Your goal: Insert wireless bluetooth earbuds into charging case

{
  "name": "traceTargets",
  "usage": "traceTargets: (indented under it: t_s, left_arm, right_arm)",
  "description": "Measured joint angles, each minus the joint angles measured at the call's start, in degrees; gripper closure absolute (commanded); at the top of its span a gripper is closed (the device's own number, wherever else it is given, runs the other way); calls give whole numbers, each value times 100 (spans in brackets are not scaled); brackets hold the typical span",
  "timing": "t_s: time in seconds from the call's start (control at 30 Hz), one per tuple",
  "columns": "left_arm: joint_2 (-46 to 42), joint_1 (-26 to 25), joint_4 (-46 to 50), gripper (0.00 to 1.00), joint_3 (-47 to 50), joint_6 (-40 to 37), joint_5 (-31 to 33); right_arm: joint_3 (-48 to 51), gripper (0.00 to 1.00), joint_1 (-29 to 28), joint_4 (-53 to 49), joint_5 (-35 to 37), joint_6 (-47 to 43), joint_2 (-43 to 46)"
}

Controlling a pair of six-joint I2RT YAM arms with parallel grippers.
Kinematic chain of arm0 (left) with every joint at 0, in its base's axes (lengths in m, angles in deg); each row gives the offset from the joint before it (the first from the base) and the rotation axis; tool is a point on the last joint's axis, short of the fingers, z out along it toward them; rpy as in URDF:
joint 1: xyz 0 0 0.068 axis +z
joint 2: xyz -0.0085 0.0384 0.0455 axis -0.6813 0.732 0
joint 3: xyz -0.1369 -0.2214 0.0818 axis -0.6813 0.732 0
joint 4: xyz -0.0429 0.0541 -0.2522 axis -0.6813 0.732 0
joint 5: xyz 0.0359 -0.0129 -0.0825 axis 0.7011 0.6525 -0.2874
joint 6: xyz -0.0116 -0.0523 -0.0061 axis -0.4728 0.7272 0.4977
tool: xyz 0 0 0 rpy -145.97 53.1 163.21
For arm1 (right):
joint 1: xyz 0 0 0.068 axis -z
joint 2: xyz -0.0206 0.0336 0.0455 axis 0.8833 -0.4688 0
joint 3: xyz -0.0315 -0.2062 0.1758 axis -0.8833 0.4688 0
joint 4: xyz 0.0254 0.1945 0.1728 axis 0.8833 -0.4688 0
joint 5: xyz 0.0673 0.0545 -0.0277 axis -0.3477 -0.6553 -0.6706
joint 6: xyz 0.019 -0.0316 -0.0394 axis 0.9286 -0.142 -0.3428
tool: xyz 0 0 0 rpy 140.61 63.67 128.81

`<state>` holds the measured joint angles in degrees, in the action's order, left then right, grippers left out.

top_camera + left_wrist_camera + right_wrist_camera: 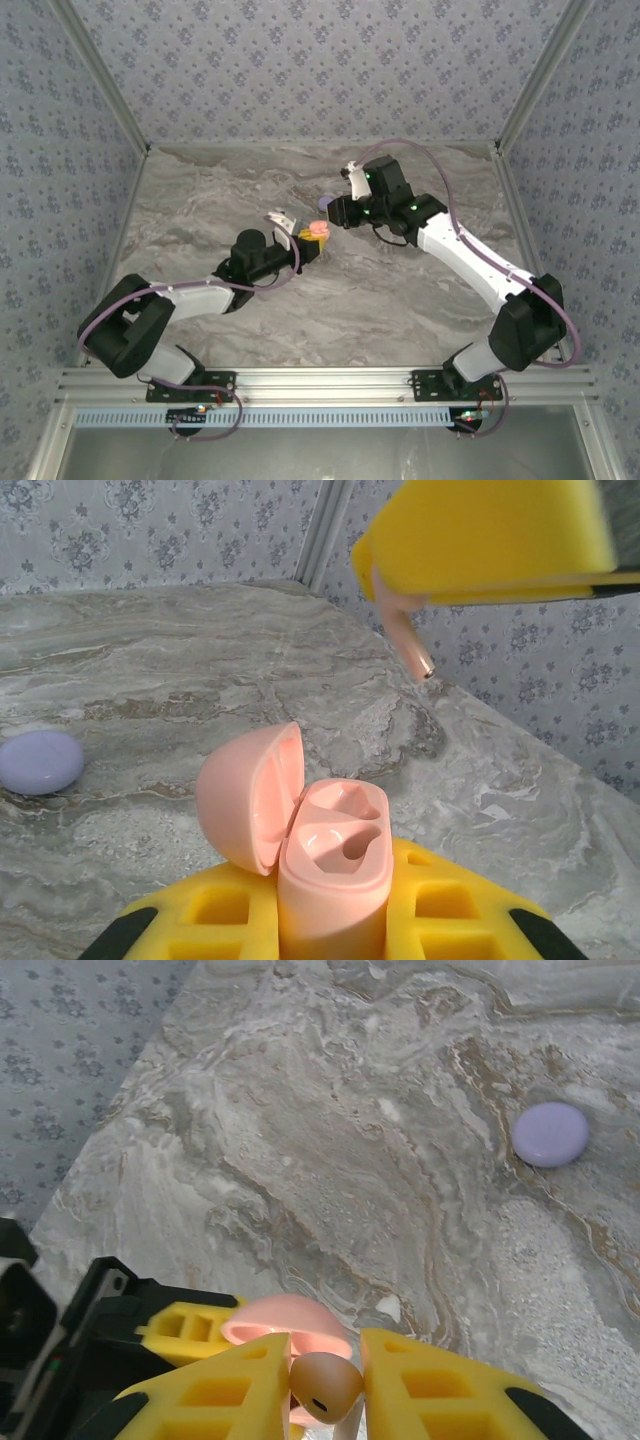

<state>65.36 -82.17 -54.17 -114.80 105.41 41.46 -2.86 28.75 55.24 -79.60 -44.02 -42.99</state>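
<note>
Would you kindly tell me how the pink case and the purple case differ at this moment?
The pink case is open, lid hinged back; the purple case is shut. The pink case is clamped upright in the left gripper; the purple case lies free on the table. Both are small, smooth and rounded.

Charging case (330, 865), lower centre: smooth pink plastic, satin sheen. Earbud (325, 1388), bottom centre: same pink plastic, slightly glossier. Yellow finger pads (440, 1385): matt, moulded, cellular. Purple disc (550, 1134), upper right: smooth matt plastic. Table (380, 300): marble-look, smooth, low sheen. Frame rail (330, 380), bottom: brushed aluminium. Walls (300, 60): matt patterned covering.
</note>
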Motion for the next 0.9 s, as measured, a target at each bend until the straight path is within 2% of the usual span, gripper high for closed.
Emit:
traceTargets:
  t_s: [0.9]
  left_arm:
    - [0,-131,-597,84,-144,879,103]
  right_arm:
    - [2,76,-249,433,146,-127,127]
